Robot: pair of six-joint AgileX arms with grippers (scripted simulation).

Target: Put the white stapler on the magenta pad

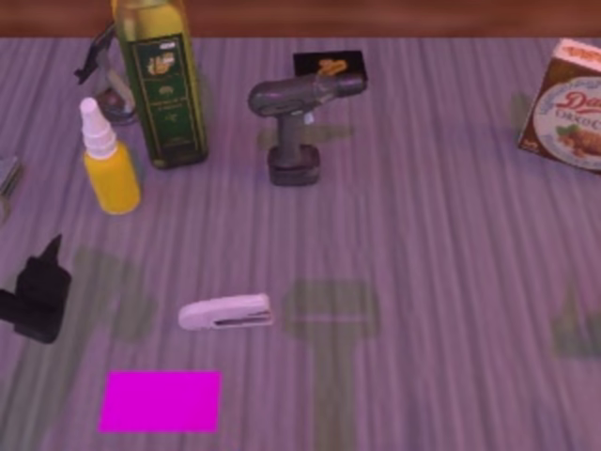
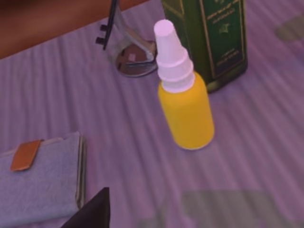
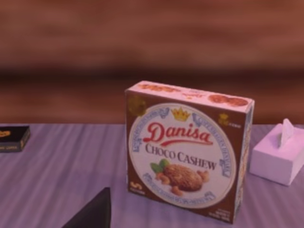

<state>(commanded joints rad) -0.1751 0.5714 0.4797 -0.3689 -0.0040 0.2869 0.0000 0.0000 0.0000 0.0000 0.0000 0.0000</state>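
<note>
the white stapler (image 1: pixel 226 312) is lying sideways in the lower middle-left, round end pointing left, just above the magenta pad (image 1: pixel 161 401), not touching. the left gripper (image 1: pixel 36 293) is sitting far left; i cannot tell its fingers.

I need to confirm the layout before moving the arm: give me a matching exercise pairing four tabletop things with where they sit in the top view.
Things:
1. small pale white stapler
2. flat bright magenta pad
3. grey power drill
4. brown Danisa biscuit box

Places:
A. far right edge
B. near edge, left of centre
C. far side, near the middle
D. just beyond the pad, to its right

Pairs: 1-D, 2-B, 3-C, 4-A
</note>
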